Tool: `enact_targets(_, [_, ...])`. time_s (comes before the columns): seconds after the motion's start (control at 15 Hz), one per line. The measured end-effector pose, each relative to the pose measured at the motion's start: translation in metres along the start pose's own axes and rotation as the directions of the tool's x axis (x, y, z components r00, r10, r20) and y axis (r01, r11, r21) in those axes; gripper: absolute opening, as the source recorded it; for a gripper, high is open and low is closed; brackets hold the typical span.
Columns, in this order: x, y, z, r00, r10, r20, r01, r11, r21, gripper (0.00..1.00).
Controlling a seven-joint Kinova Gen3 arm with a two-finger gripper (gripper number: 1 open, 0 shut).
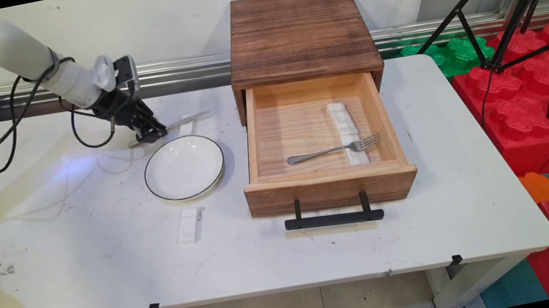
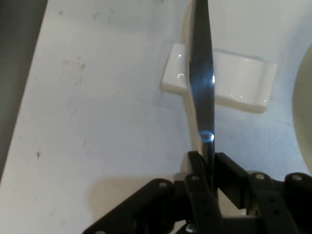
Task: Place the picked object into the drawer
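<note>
Gripper: we see the gripper (image 1: 151, 136) clamped on a knife (image 1: 185, 120), blade over a white rest (image 1: 185, 126) behind the plate (image 1: 184, 167).
Drawer: the open drawer (image 1: 327, 181) holds 1 fork (image 1: 334, 150).
Progress: we cannot judge.

Knife (image 2: 201, 73) blade is running off the top edge of the hand view, so its tip isn't showing there; its handle end is sitting buried between the gripper (image 2: 207, 163) fingers. Blade is also covering the middle of the white rest (image 2: 239, 83) under it. Plate (image 2: 304, 107) is getting cut off by the right edge, only a sliver of rim showing. In the main view the fork (image 1: 335, 150) is hiding a strip of the white rest in the drawer (image 1: 345, 125).
</note>
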Motion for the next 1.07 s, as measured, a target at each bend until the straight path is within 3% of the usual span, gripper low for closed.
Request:
enact_targets(0.53, [0.000, 0.000, -0.005, 1.000, -0.012, -0.011, 0.012, 1.000, -0.005, 0.00])
enact_targets(1.07, [0.004, 0.010, -0.038, 0.999, -0.007, -0.048, 0.007, 1.000, 0.005, 0.00])
